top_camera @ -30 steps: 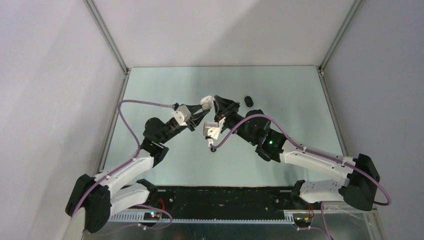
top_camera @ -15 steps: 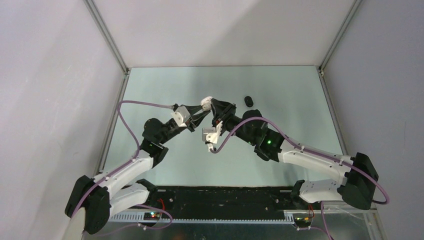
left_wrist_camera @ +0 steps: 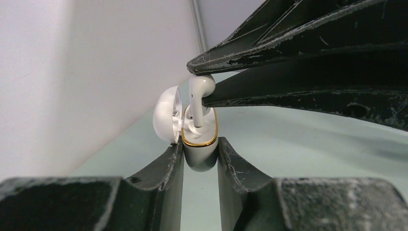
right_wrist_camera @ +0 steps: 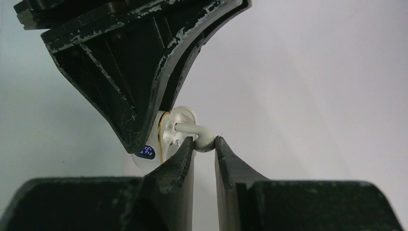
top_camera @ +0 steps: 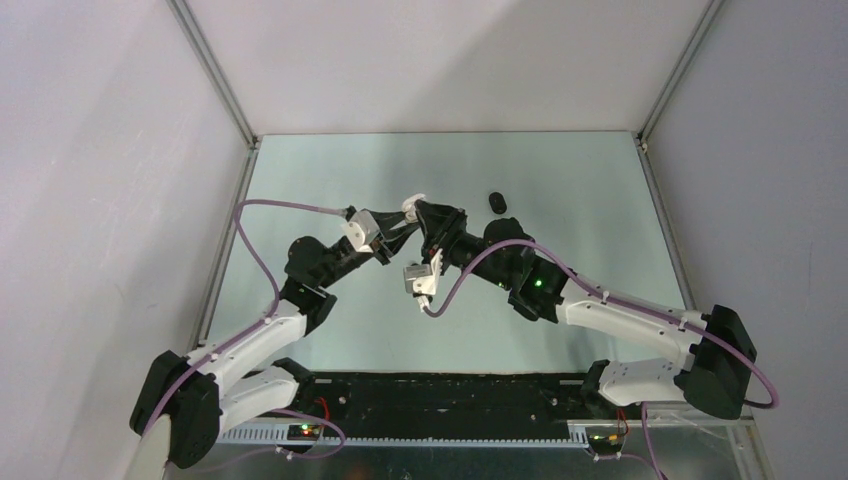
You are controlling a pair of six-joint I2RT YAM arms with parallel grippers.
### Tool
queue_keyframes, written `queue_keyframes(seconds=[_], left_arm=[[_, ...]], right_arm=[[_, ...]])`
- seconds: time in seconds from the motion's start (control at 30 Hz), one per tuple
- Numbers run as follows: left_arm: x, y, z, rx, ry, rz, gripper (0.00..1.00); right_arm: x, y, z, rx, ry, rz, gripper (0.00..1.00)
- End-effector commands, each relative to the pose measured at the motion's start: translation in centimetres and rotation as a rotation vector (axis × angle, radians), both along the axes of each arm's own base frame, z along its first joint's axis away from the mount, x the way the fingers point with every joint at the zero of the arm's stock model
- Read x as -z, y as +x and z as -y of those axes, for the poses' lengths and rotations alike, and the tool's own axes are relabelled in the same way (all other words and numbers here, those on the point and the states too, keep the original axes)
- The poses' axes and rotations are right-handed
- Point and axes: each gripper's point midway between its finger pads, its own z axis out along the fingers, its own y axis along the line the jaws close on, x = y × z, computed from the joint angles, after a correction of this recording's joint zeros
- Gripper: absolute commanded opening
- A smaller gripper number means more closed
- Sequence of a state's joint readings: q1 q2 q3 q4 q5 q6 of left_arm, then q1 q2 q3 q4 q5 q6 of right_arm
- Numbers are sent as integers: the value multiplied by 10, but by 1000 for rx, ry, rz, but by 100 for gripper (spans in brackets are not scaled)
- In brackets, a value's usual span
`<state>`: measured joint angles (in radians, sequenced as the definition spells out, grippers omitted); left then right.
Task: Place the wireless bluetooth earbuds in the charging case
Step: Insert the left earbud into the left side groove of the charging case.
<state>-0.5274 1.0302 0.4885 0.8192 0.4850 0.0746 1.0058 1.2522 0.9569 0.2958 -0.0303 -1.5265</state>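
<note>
Since one second ago, your right arm has carried its end effector to the left. It now meets the left end effector above the middle of the tabletop. The left arm has changed its place only slightly.

The left end effector is clamped on the white charging case, one finger on each side of the lower body. You hold the case upright and off the tabletop. Its lid stands open to the left, and the mouth with the gold rim faces up.

The right end effector is pinched on the head of a white earbud. The earbud's stem points down into the open mouth of the case, just beside the lid. Something white already lies inside the mouth, but you cannot tell from here what it is.

In the right wrist view a small blue lit display shows on the case.

A small black pebble-shaped thing lies on the tabletop, to the right of both end effectors and apart from them.
</note>
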Motion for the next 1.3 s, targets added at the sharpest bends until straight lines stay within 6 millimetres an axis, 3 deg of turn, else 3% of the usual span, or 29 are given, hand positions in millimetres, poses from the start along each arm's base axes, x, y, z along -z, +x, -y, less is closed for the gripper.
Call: queue_keyframes(seconds=[0.0, 0.47, 0.63, 0.7, 0.87, 0.93, 1.27], left_arm=[[-28, -6, 3, 26, -43, 51, 0], [-27, -9, 4, 34, -46, 42, 0], [-26, -10, 5, 36, -45, 41, 0], [-25, -9, 5, 34, -42, 42, 0], [-20, -9, 3, 25, -31, 44, 0], [-20, -10, 3, 25, -28, 48, 0], [-21, -10, 4, 30, -25, 54, 0]], right_arm=[[-21, 0, -5, -24, 1, 61, 0], [-8, 6, -5, 4, -98, 118, 0], [5, 4, -4, -4, -166, 113, 0], [10, 5, -2, 0, -197, 114, 4], [14, 4, 2, 3, -243, 110, 29], [12, 3, 4, 2, -250, 106, 34], [2, -1, 10, -1, -244, 88, 41]])
